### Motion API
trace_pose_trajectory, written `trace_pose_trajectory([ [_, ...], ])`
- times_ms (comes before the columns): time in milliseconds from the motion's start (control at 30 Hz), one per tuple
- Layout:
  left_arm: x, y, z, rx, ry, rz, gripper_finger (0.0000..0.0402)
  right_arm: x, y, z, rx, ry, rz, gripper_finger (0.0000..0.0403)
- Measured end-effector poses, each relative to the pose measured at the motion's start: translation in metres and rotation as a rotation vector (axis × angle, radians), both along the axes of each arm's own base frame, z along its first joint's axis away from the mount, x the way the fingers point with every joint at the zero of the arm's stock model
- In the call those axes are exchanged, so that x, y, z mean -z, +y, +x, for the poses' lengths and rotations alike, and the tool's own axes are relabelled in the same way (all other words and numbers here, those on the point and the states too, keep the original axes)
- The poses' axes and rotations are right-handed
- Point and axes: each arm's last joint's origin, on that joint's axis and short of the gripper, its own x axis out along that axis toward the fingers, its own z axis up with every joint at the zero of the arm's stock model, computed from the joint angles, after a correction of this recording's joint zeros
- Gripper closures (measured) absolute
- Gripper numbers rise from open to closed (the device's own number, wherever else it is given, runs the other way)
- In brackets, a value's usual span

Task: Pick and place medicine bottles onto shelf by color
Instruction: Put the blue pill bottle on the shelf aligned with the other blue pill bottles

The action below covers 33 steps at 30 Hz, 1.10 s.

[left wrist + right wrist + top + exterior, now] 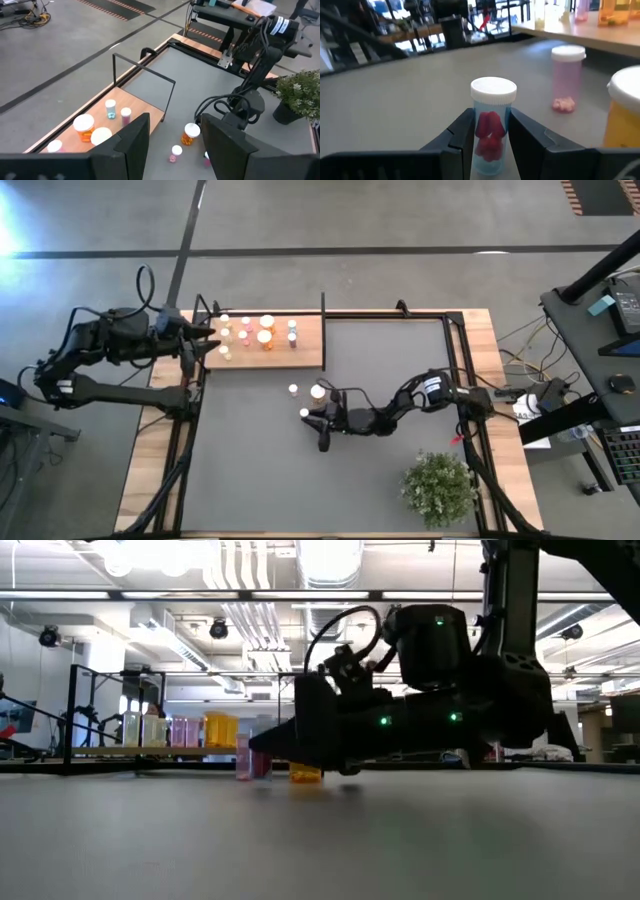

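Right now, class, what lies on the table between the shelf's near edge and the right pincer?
In the high view, two loose bottles: a pink bottle and an orange bottle, between the shelf and the right pincer.

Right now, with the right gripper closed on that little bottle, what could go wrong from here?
1. The right gripper pinches the clear bottle with red pills around the middle of its body; it may tilt when lifted.
2. The pink bottle and orange bottle stand close by; a swing could topple them.
3. The shelf is already crowded, and the left gripper hovers at its edge.
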Motion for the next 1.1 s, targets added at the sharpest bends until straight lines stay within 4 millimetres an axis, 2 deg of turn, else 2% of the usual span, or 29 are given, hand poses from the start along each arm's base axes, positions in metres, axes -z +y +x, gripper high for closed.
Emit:
trace_pose_trajectory([
  [300,0.001,0.001,0.004,0.001,0.013,-0.002,0.024,0.002,0.0,0.001,0.009,0.023,0.068,0.0305],
  [533,0.001,0.001,0.005,0.001,0.016,-0.002,0.024,-0.002,0.001,0.011,0.011,0.029,0.087,0.0305],
  [833,0.001,0.001,0.004,0.003,0.015,0.003,0.024,-0.011,0.002,0.024,-0.012,0.035,-0.122,0.0305],
  [1100,0.001,0.001,0.004,0.013,0.026,0.021,0.024,-0.005,-0.001,0.026,0.003,0.114,-0.087,0.0305],
])
